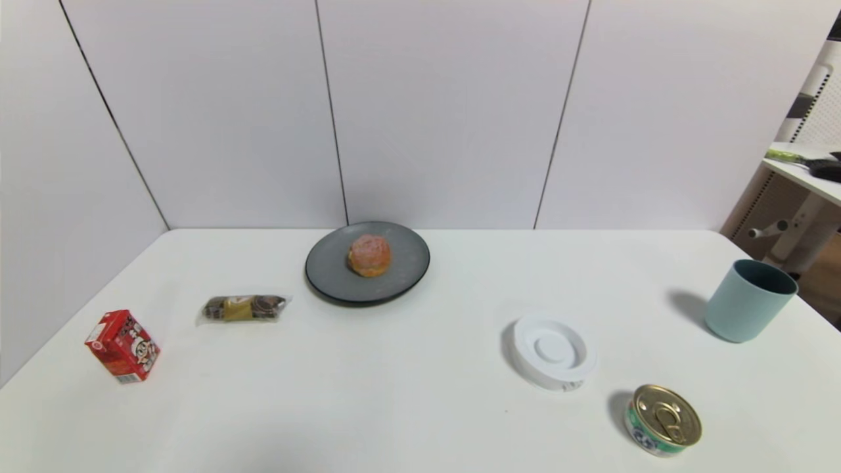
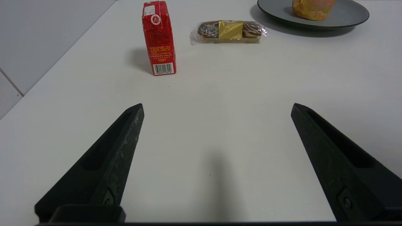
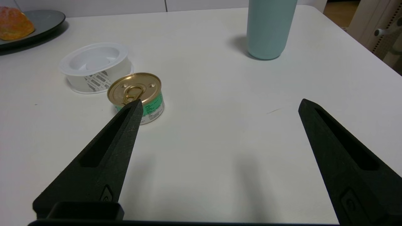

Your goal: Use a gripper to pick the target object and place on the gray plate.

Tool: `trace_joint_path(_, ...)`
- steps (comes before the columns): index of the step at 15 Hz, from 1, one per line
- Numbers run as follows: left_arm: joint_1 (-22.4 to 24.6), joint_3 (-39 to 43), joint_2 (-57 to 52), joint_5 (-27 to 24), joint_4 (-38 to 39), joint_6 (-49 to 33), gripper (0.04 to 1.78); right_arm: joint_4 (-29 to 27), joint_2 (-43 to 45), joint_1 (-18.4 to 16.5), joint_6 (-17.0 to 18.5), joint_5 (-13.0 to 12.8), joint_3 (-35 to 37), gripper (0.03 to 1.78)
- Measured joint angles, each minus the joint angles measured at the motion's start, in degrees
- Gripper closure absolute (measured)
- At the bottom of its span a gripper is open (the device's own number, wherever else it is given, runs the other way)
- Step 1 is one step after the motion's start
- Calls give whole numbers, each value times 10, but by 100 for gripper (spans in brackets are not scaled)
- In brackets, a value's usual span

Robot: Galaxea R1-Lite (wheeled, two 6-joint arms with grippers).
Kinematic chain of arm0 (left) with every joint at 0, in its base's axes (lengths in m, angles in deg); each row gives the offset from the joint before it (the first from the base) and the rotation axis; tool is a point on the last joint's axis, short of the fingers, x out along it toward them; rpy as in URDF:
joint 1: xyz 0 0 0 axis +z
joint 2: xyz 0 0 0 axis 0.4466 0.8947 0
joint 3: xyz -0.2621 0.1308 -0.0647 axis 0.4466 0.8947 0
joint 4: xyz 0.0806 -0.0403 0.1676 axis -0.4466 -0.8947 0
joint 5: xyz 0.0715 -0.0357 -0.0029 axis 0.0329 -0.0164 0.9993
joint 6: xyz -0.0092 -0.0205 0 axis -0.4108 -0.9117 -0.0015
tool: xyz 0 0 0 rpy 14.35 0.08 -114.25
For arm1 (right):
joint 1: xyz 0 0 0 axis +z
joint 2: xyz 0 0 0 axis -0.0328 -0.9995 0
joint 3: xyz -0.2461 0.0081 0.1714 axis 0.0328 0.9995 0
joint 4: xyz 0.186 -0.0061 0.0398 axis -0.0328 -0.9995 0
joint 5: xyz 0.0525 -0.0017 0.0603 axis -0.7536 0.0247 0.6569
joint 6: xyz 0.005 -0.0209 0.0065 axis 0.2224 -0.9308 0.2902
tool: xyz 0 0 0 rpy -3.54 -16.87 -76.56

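Note:
The pink-topped, golden-orange pastry (image 1: 369, 255) sits on the dark gray plate (image 1: 401, 278) at the back middle of the white table. The pastry (image 2: 312, 8) and the plate (image 2: 345, 15) also show in the left wrist view, and the pastry (image 3: 14, 23) and the plate (image 3: 47, 18) in the right wrist view. Neither arm shows in the head view. My left gripper (image 2: 217, 106) is open and empty over bare table at the near left. My right gripper (image 3: 220, 103) is open and empty over bare table at the near right, beside the can.
A red carton (image 1: 123, 345) stands at the left, with a clear-wrapped brown snack bar (image 1: 244, 307) near the plate. A white ring-shaped dish (image 1: 553, 351), a gold-lidded can (image 1: 662, 420) and a teal cup (image 1: 749, 300) stand on the right. A desk stands beyond the table's right edge.

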Motion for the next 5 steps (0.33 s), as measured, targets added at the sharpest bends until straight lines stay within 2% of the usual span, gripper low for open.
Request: trace_joint_path(5,0,0,0,0,0,0,13,0,0,0,2,0,0,10)
